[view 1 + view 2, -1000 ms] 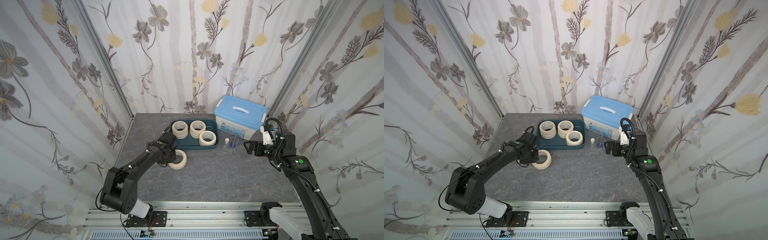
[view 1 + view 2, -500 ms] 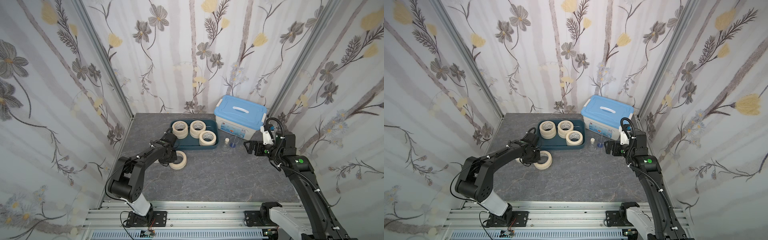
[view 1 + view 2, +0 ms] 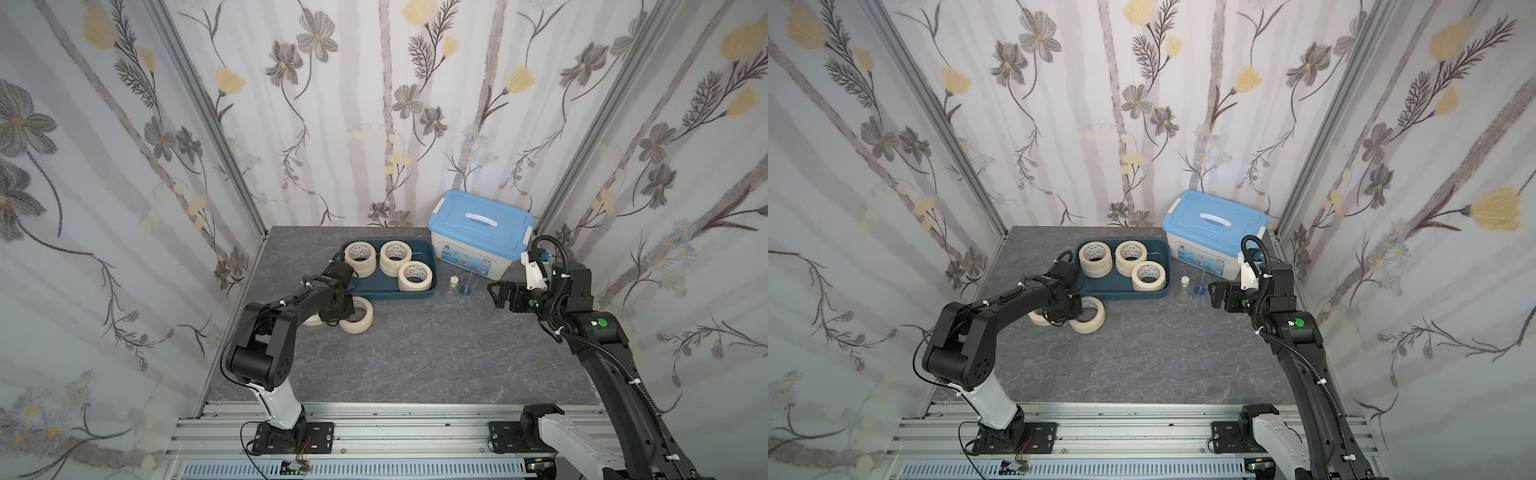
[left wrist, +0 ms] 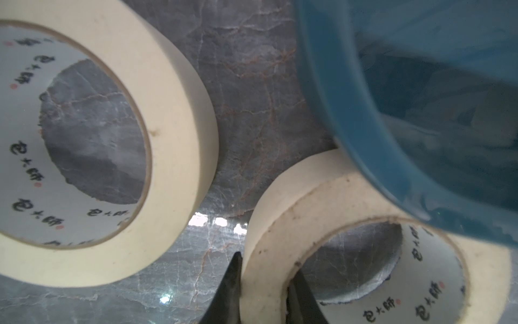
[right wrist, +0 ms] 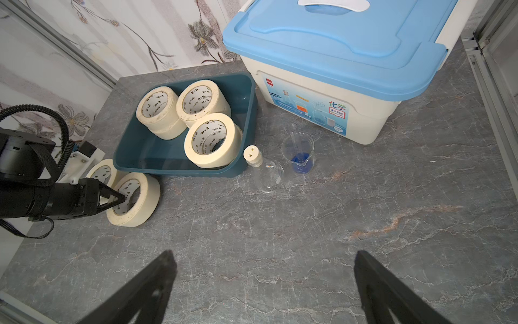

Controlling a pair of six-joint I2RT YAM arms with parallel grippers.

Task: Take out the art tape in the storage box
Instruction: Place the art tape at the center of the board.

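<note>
Right wrist view: left fingers [image 5: 122, 199] pinch the wall of a tape roll [image 5: 148, 202] on the surface [image 5: 308, 224]. In both top views it lies at the box's [image 3: 399, 296] 7 o'clock; right fingers [image 3: 496, 295] are spread wide.

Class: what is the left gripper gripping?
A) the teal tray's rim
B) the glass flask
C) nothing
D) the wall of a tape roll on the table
D: the left gripper pinches the wall of a tape roll lying on the table, outside the storage box.
</note>
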